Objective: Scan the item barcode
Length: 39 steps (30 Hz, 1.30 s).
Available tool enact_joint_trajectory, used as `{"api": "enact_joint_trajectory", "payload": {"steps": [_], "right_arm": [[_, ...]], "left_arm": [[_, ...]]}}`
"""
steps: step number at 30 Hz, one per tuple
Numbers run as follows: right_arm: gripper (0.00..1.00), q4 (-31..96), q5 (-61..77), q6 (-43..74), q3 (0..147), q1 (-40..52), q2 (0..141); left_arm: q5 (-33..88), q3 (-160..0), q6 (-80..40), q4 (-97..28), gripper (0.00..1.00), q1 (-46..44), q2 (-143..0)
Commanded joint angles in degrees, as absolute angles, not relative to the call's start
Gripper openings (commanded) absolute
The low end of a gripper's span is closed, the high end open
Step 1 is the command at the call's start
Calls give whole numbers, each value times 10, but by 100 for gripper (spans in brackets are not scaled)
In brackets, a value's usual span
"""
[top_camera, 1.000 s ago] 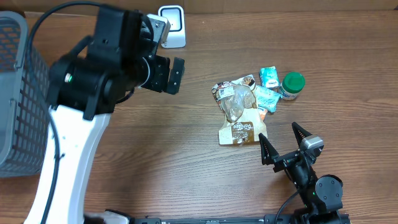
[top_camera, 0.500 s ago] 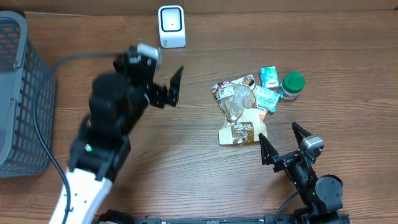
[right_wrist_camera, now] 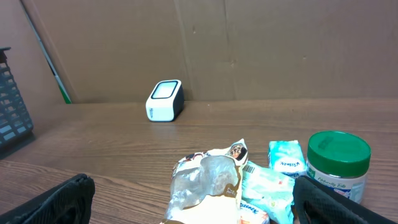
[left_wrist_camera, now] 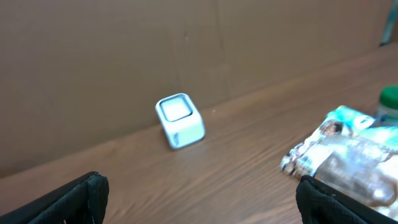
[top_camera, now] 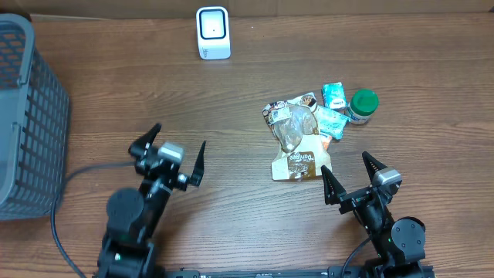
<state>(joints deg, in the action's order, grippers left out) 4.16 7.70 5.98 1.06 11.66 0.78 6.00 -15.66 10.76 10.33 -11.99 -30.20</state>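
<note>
Scanner: small white box with a dark window, standing at the far edge of the desk, left of centre. Nothing touches it.

Items: a loose pile right of centre, well apart from the scanner.
- Brown snack bag on the near side of the pile.
- Crumpled clear wrapper lying over its far end.
- Teal packets behind and to the right of the wrapper.
- Jar with a green lid upright at the right end, against the packets.
- Print on the packs is too small to pick out a barcode.

Left pincer: raised over the near side of the desk, left of centre, well apart from the pile. Jaws spread wide, holding nothing. Its wrist view shows black fingers in the lower corners, with the scanner far off between them.

Right pincer: at the near edge, just in front of the snack bag. Jaws spread wide, empty. One fingertip looks close to the bag's near corner from overhead, but it is raised clear of the bag.

Grey mesh basket at the left edge of the desk.
</note>
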Motion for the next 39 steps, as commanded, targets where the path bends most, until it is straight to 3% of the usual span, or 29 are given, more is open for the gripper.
{"api": "enact_joint_trajectory", "payload": {"steps": [1, 8, 20, 39], "right_arm": [[100, 40, 82, 62, 4, 116, 2], [100, 40, 82, 62, 4, 116, 2], [100, 40, 82, 62, 4, 116, 2], [100, 40, 81, 62, 4, 116, 2]], "left_arm": [[67, -93, 130, 106, 100, -97, -227], [67, -7, 133, 105, 100, -69, -113], [51, -3, 155, -36, 100, -67, -16], [45, -3, 150, -41, 99, -67, -2]]}}
